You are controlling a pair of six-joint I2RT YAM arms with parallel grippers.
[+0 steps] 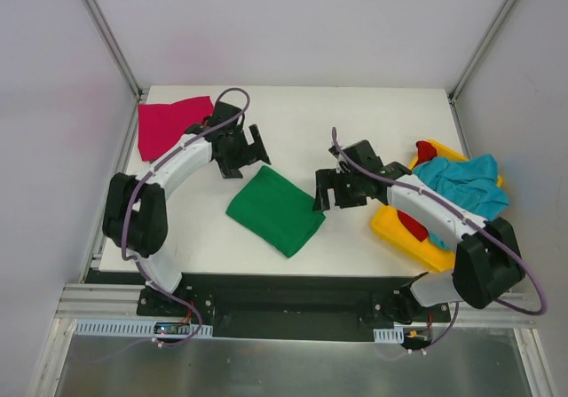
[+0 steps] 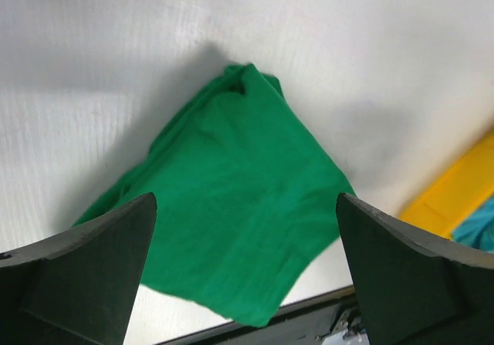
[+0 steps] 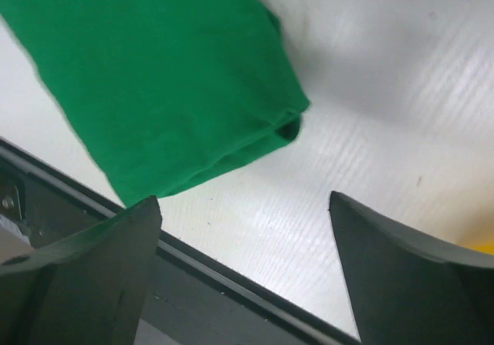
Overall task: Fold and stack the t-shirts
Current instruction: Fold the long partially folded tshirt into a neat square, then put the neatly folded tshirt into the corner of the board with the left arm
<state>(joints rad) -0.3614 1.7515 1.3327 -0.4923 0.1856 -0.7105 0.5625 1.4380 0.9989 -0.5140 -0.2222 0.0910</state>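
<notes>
A folded green t-shirt (image 1: pixel 275 209) lies flat in the middle of the table; it also shows in both wrist views (image 2: pixel 231 152) (image 3: pixel 154 75). My left gripper (image 1: pixel 246 155) (image 2: pixel 245 206) hangs open just behind its far left corner, holding nothing. My right gripper (image 1: pixel 330 193) (image 3: pixel 245 202) stands open by the shirt's right corner, also empty. A magenta t-shirt (image 1: pixel 170 123) lies folded at the back left. A teal t-shirt (image 1: pixel 463 184) is bunched over the yellow bin (image 1: pixel 404 235), and red cloth (image 1: pixel 426 153) peeks out beneath it.
The yellow bin (image 2: pixel 455 191) sits at the table's right side under my right arm. The table's dark front rail (image 3: pixel 231 291) runs just below the green shirt. White walls enclose the left, back and right.
</notes>
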